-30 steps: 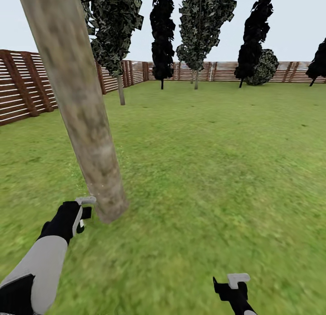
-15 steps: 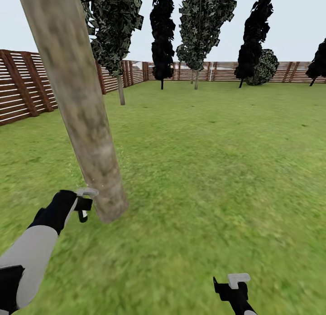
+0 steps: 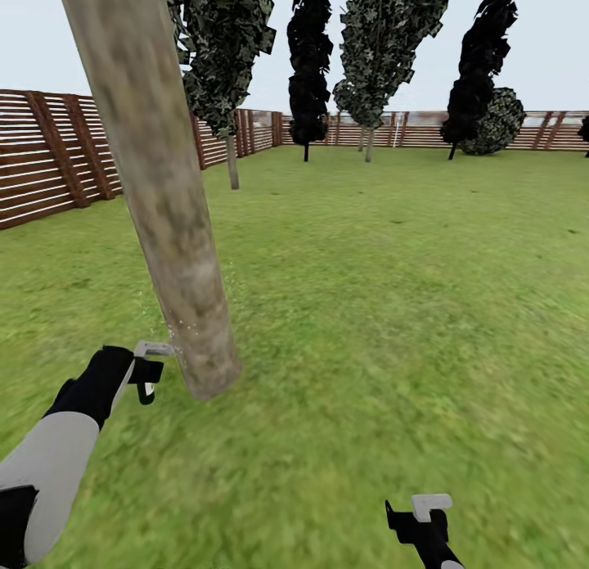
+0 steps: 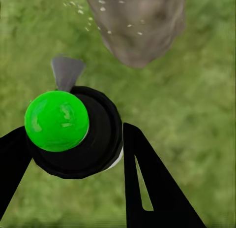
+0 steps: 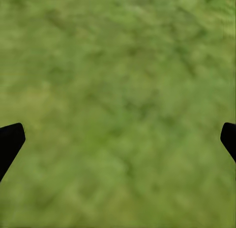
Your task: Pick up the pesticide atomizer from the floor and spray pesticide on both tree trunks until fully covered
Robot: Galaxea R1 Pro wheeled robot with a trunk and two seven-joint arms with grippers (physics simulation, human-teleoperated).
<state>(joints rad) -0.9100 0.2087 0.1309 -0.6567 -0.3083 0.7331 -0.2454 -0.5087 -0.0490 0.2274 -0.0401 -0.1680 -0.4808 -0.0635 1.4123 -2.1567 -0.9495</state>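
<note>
The left end effector [image 3: 149, 371] is closed around the pesticide atomizer [image 4: 73, 132], its two black fingers [image 4: 147, 183] pressed against either side of the black round body. In the head view this end effector sits low at the left, just beside the base of the tree trunk [image 3: 164, 192], with the atomizer's nozzle [image 3: 154, 349] pointing toward the bark across a clear gap. Small pale specks [image 4: 101, 6] hang in the air between nozzle and trunk; they look like spray droplets, though the blur makes that hard to confirm.

The atomizer shows a bright green glossy ball [image 4: 56, 120] on top of a wide black collar, with a grey wedge-shaped spout [image 4: 66, 72] jutting toward the trunk. The trunk is a thick, smooth column, mottled grey, tan and brown, leaning across the left of the head view and meeting the grass beside the end effector.

The right end effector [image 3: 425, 516] hangs low at the right, well apart from the trunk, with its fingers [image 5: 10, 142] spread wide and nothing but grass between them.

The ground is a green grass lawn [image 3: 393, 307]. A brown horizontal-slat wooden fence [image 3: 49, 164] rings it along the left and far side. Dark bushy conifers [image 3: 309, 61] stand near the far fence, and a round dark bush [image 3: 495, 123] sits at the far right under a pale sky.
</note>
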